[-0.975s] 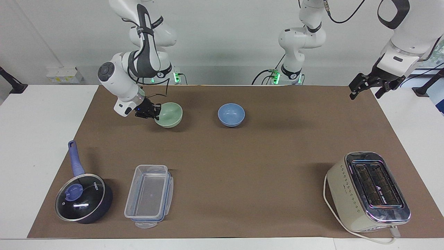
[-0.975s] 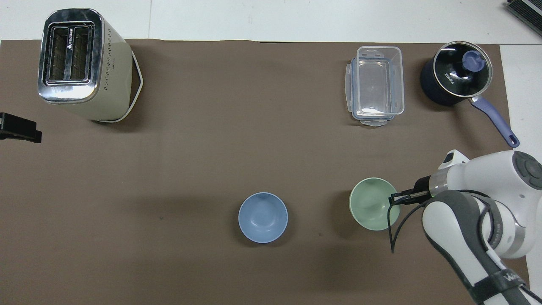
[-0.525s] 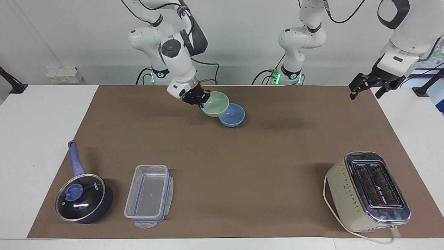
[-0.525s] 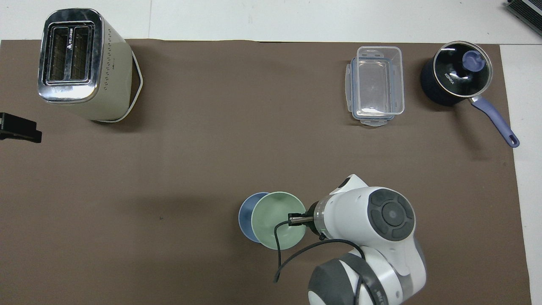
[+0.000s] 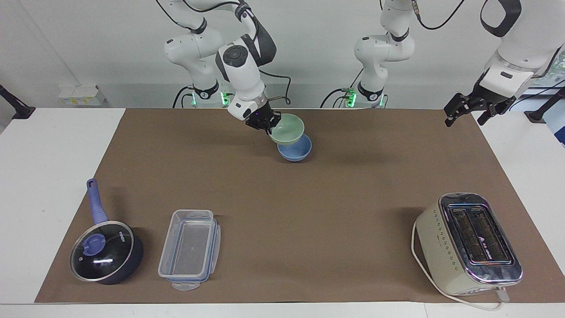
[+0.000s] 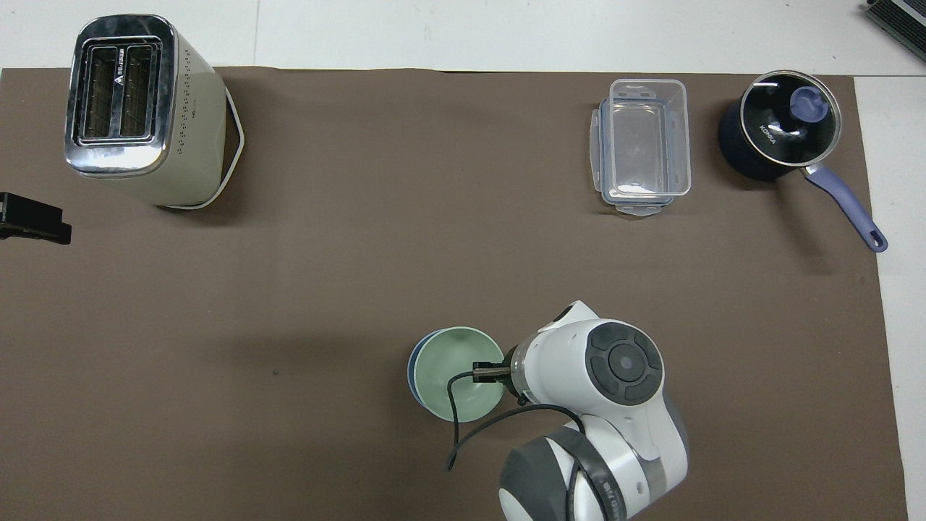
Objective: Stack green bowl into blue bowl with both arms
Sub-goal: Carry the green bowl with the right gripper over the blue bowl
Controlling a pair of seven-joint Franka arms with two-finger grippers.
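Right gripper (image 5: 267, 125): fingers pinching green bowl (image 5: 288, 128) rim, held over blue bowl (image 5: 295, 151). Left gripper (image 5: 470, 109): fingers spread, waiting over counter (image 5: 309, 212) edge.

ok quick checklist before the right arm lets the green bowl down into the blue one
1. Grip: the right hand is shut on the rim of the green bowl. Ok.
2. Lined up: in the overhead view the green bowl covers nearly all of the blue bowl, with only a thin blue edge showing. Ok.
3. Level: the green bowl is slightly tilted in the facing view. Not ok.
4. Seated: whether the green bowl already touches the blue bowl. Cannot tell.
5. Blue bowl upright on the brown mat. Ok.
6. Left hand waits at its own end of the table, away from the bowls. Ok.
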